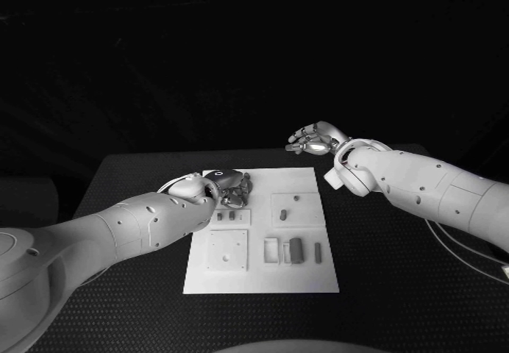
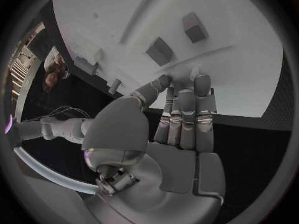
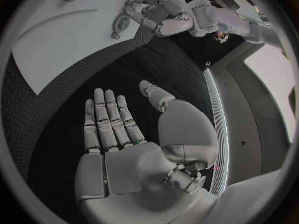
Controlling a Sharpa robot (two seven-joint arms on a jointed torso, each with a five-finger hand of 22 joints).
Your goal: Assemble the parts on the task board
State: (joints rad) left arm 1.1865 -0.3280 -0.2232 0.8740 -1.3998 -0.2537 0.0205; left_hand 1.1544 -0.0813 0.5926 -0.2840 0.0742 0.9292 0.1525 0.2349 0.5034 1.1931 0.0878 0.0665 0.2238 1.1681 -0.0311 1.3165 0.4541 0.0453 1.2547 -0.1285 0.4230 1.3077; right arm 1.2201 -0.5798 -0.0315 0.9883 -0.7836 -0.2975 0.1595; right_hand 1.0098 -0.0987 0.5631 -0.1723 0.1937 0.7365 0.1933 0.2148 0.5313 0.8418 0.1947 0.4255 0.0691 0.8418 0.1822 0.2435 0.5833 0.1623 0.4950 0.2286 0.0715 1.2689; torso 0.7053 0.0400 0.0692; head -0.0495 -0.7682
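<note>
Left hand (image 1: 225, 187) rests fingers on task board (image 1: 318, 279) far edge, grip unclear; right hand (image 1: 314, 140) open, off board; parts (image 1: 296, 249) mostly loose, assembly barely started.

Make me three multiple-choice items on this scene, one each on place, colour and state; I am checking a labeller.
1. Where is the left hand?
A. over the board's far-left corner
B. off the table
C. on the board's near edge

2. What colour is the board?
A. black
B. white
C. striped

3. How is the right hand?
A. holding a part
B. fist closed
C. open, holding nothing

Answers: 1 A, the head view shows it at that corner. 2 B, a white plate on a black table. 3 C, fingers apart and bare.
</note>
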